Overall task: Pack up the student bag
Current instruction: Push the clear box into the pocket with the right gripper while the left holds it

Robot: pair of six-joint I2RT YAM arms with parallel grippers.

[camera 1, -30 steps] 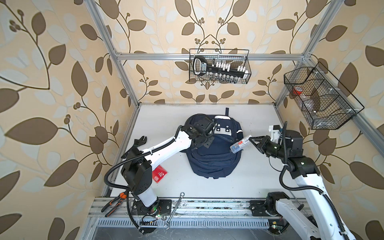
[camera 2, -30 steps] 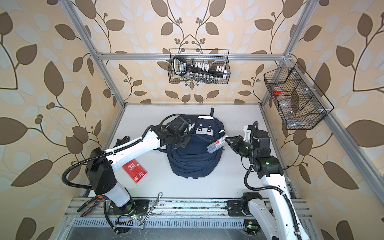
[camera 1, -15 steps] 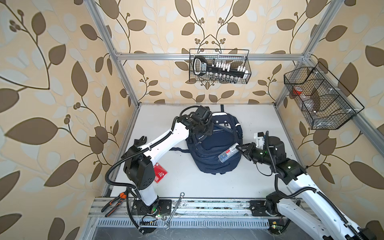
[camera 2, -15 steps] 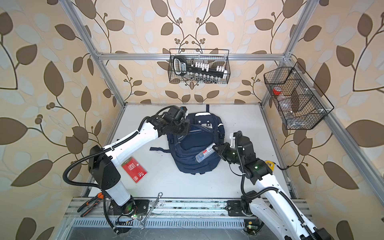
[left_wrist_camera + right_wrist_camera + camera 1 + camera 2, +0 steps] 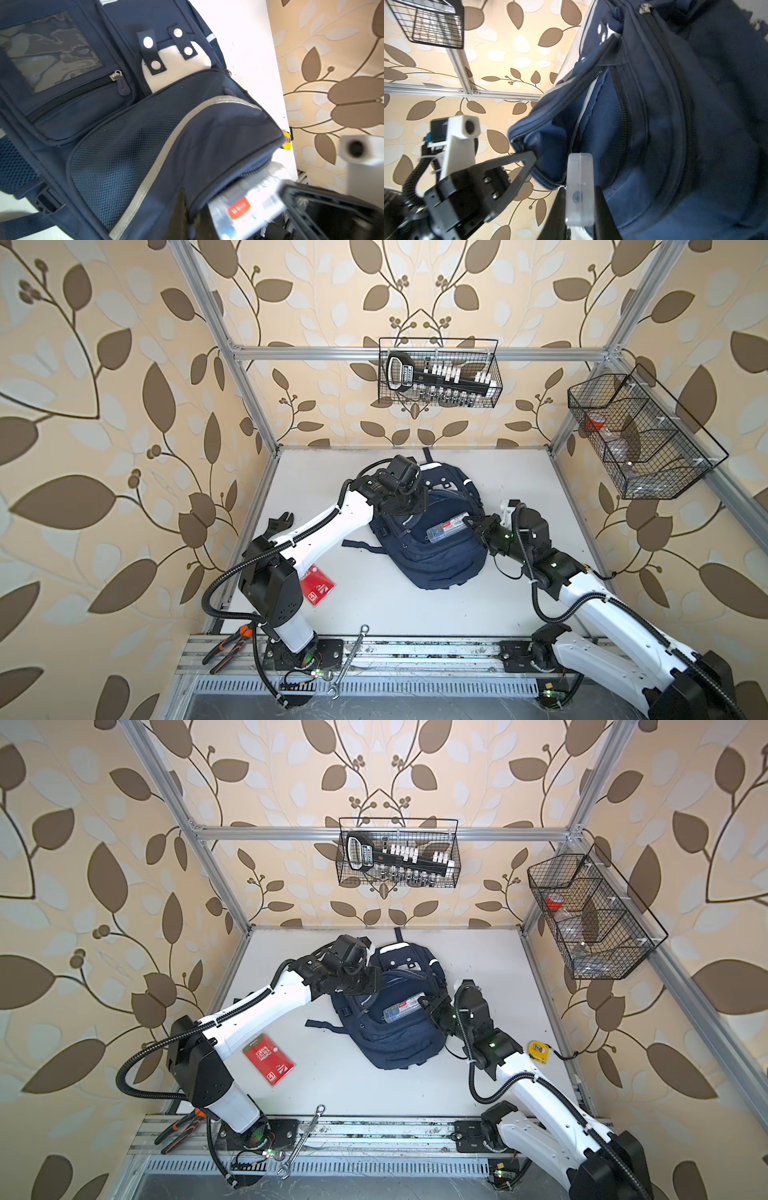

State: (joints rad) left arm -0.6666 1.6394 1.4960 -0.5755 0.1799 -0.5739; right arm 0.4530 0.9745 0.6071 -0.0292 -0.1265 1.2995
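Student bag (image 5: 444, 560) on the tabletop (image 5: 415, 614): left pincer (image 5: 412, 508) pinches its flap; right pincer (image 5: 470, 522) pinches a clear case (image 5: 446, 528) under that flap, a tape measure (image 5: 539, 1049) well to the right of it.

Both top views steeply downward; wrist views close on student bag (image 5: 207, 133)

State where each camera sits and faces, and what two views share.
Top view: overhead at the front, looking down on the bag; left arm, right arm show.
Top view: alongside, same aim, same arms; tape measure visible.
Left wrist: on the left arm, facing the bag; left gripper pinches its flap.
Right wrist: on the right arm, facing under that flap; right gripper holds the case.
Shared: all four show the case.
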